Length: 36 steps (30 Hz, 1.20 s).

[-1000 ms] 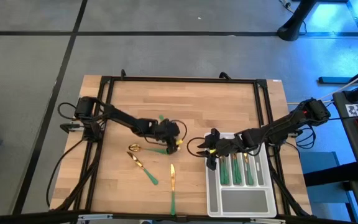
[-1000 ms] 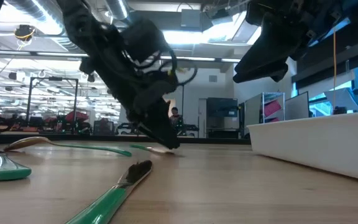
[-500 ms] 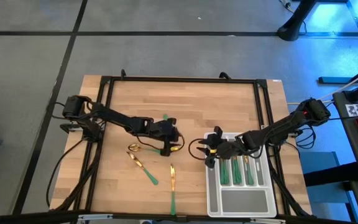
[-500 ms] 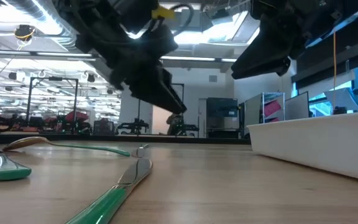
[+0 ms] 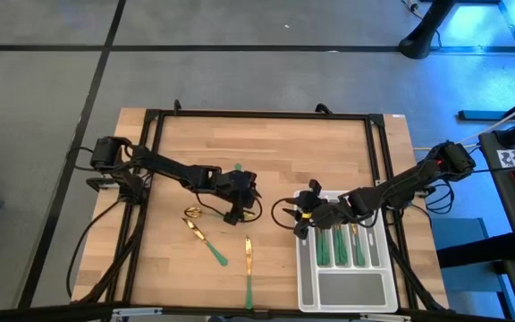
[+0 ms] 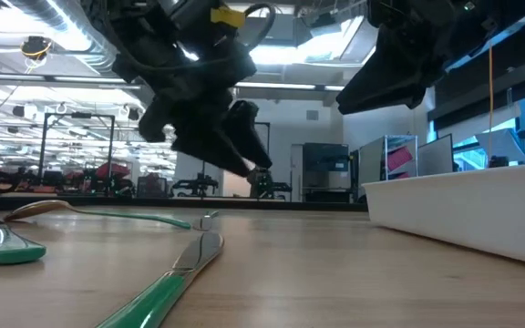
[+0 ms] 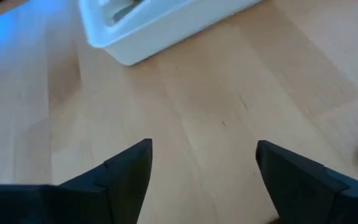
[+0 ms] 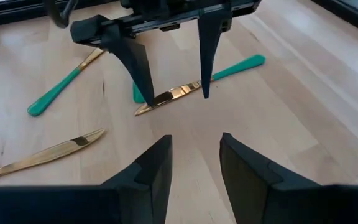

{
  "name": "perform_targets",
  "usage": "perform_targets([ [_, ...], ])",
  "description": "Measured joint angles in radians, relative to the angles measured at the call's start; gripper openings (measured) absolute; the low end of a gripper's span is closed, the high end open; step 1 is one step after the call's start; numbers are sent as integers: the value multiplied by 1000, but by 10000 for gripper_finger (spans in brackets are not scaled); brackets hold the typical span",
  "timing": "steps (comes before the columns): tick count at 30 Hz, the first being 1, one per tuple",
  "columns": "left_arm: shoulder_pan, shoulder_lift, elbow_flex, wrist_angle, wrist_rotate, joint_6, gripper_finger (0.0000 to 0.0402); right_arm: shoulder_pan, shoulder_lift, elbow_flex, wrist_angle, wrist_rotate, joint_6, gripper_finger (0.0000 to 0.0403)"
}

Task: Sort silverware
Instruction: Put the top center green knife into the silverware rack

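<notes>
Silverware [image 5: 338,246] in tray [image 5: 347,291] slots

High view: overhead, straight down, whole table [image 5: 266,152] and both arms in frame. Low view: at tabletop level, looking level across wood into room behind; knife [image 6: 173,270] close to lens. Left wrist view: close over bare wood, facing tray [image 7: 148,28] corner. Right wrist view: looks across table at left gripper [image 8: 169,87] and silverware [image 8: 166,97] below it. High and right wrist views share that patch; low view too.
</notes>
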Motion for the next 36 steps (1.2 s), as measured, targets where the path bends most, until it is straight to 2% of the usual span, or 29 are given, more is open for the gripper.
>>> perform_targets([
  [7, 34, -1, 27, -210, 22, 90, 266, -1, 0, 0, 0, 41, -30, 133],
  [11, 57, 19, 28, -215, 59, 113, 247, -1, 0, 0, 2, 97, -52, 133],
  [18, 80, 114, 31, -178, 79, 152, 206, 0, 0, 0, 6, 94, -13, 133],
  [23, 87, 143, 31, -102, 74, -71, 174, 0, 0, 0, 8, 81, 29, 133],
  [30, 80, 144, 29, -89, 41, -350, 109, 0, 0, 0, 25, 47, 30, 133],
  [36, 47, 130, 27, -78, -29, -432, 68, 0, 0, 0, 40, 41, 30, 133],
])
